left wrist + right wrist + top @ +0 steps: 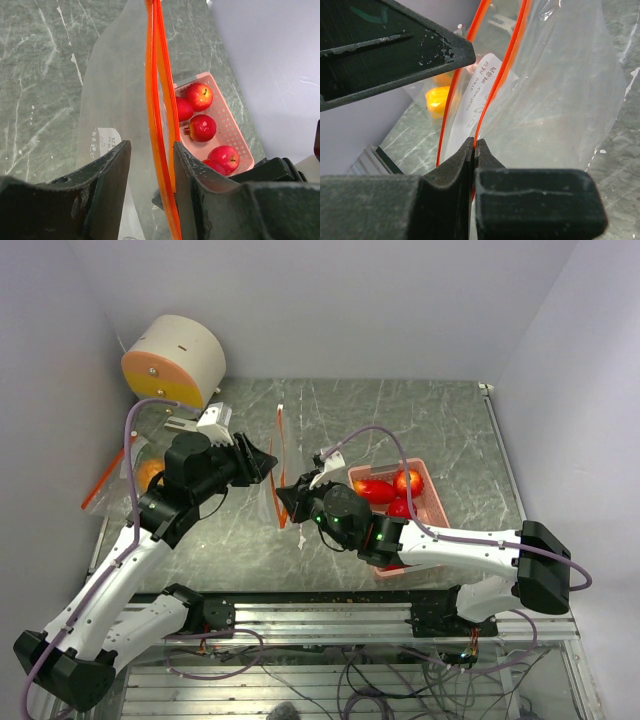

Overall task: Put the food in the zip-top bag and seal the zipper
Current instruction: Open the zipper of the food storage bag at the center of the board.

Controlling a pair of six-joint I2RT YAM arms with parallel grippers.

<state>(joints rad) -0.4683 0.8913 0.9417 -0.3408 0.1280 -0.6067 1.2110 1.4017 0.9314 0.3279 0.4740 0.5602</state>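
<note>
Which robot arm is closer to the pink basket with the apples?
Right. The right arm reaches across the near end of the basket. The left arm is farther left, on the other side of the bag.

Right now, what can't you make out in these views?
- Top view: the near end of the basket is covered by the right arm, so its contents can't be counted.
- Left wrist view: whether the left hand touches the zipper running between its fingers.
- Right wrist view: the orange fruit, blurred behind the bag.
</note>
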